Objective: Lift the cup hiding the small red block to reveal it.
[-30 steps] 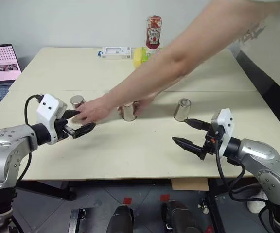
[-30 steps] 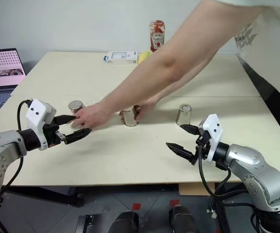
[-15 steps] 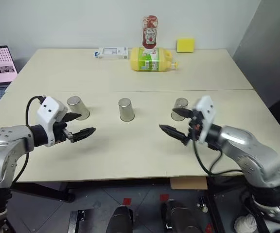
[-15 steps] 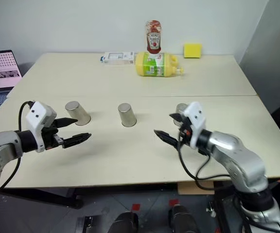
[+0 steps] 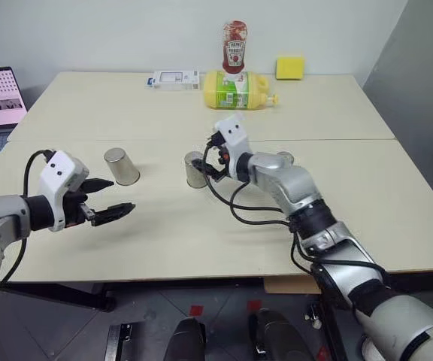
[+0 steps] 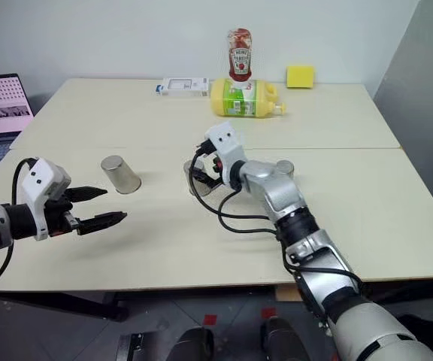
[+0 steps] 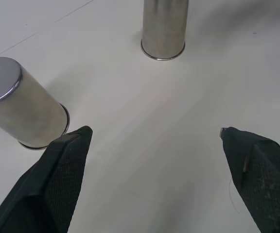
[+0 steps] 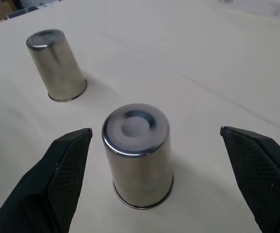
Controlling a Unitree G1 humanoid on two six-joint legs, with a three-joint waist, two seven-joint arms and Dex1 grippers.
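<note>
Right gripper [image 8: 154, 141] spread wide around the middle cup [image 8: 137, 155], not yet touching. Left gripper [image 5: 105, 199] wide open, empty. Nothing lifted; small red block unrevealed. Grasp and lift remaining.

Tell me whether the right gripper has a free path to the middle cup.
Probably yes. The right gripper is open, its fingers apart on either side of the middle cup, with nothing between them. The cup stands upside down, apart from the left cup.

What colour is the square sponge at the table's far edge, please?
Yellow; the sponge shows best in the left eye view.
</note>
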